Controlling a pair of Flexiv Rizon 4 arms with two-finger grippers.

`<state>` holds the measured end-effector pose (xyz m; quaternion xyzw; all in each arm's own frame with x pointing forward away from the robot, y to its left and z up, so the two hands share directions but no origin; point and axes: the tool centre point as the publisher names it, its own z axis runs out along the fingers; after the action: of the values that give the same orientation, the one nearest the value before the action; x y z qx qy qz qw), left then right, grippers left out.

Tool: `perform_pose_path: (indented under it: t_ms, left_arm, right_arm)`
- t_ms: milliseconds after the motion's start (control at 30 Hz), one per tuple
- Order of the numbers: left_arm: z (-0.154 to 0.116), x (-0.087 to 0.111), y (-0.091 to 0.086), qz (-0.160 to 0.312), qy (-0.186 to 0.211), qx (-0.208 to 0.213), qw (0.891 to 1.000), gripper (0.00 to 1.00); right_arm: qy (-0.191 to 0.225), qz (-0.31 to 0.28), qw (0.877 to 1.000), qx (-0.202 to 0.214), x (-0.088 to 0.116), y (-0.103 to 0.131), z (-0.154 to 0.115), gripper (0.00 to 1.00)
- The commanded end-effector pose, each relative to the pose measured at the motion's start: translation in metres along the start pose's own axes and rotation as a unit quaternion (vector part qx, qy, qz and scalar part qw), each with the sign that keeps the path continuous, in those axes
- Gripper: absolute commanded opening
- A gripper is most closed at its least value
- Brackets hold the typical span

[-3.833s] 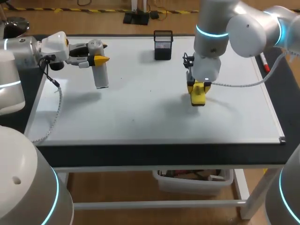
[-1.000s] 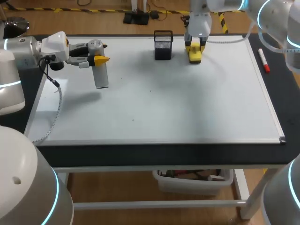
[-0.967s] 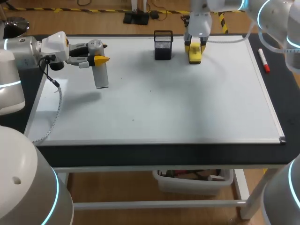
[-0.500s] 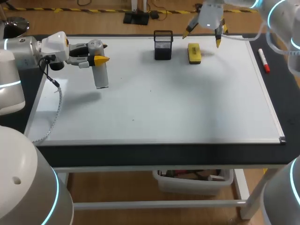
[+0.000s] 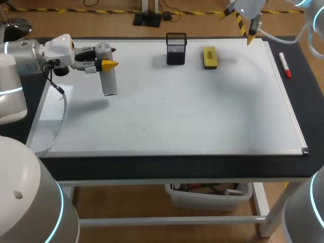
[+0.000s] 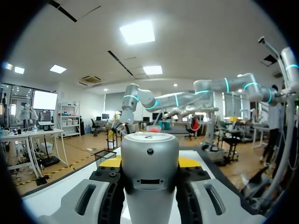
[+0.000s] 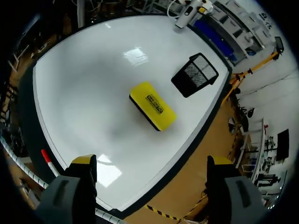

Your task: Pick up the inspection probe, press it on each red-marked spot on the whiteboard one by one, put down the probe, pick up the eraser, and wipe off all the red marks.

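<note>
The inspection probe (image 5: pixel 107 76), a grey-white cylinder, hangs upright above the whiteboard's (image 5: pixel 177 116) far left part, and my left gripper (image 5: pixel 101 64) is shut on its top. In the left wrist view the probe (image 6: pixel 149 163) fills the gap between the fingers. The yellow eraser (image 5: pixel 209 57) lies flat on the board near its far edge. My right gripper (image 5: pixel 242 21) stands open, high above the far edge and apart from the eraser. From the right wrist, the eraser (image 7: pixel 153 106) lies well below the spread fingertips (image 7: pixel 84 161). I see no red marks on the board.
A black mesh holder (image 5: pixel 175 49) stands just left of the eraser, also seen from the right wrist as the mesh holder (image 7: pixel 195 74). A red marker (image 5: pixel 285 66) lies on the dark table strip right of the board. The board has a raised frame (image 5: pixel 296 126).
My right gripper let go of the eraser at the board's far edge, opened wide, and rose away toward the back right. The left arm and probe kept still.
</note>
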<state>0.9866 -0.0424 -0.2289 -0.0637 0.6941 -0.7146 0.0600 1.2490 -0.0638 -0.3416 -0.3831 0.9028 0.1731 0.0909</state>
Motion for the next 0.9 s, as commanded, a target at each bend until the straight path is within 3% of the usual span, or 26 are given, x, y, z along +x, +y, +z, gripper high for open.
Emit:
perform_pose_path:
  t_ms: [33, 467, 733, 867, 900]
  left_arm:
    - [0.001, 0.001, 0.0, 0.002, -0.001, 0.001, 1.0, 0.0]
    - [0.001, 0.001, 0.0, 0.002, -0.001, 0.001, 1.0, 0.0]
    - [0.001, 0.001, 0.0, 0.002, -0.001, 0.001, 1.0, 0.0]
    - [0.001, 0.001, 0.0, 0.002, -0.001, 0.001, 1.0, 0.0]
    - [0.001, 0.001, 0.0, 0.002, -0.001, 0.001, 1.0, 0.0]
  right_arm:
    - [-0.016, 0.103, 0.994, -0.014, 0.007, 0.006, -0.034, 1.0]
    - [-0.042, 0.217, 0.972, -0.078, 0.03, -0.001, -0.082, 1.0]
    - [-0.049, 0.227, 0.968, -0.095, 0.039, -0.001, -0.095, 1.0]
    - [-0.022, 0.245, 0.963, -0.113, 0.038, 0.003, -0.106, 1.0]
    - [-0.035, 0.24, 0.964, -0.108, 0.038, 0.004, -0.11, 1.0]
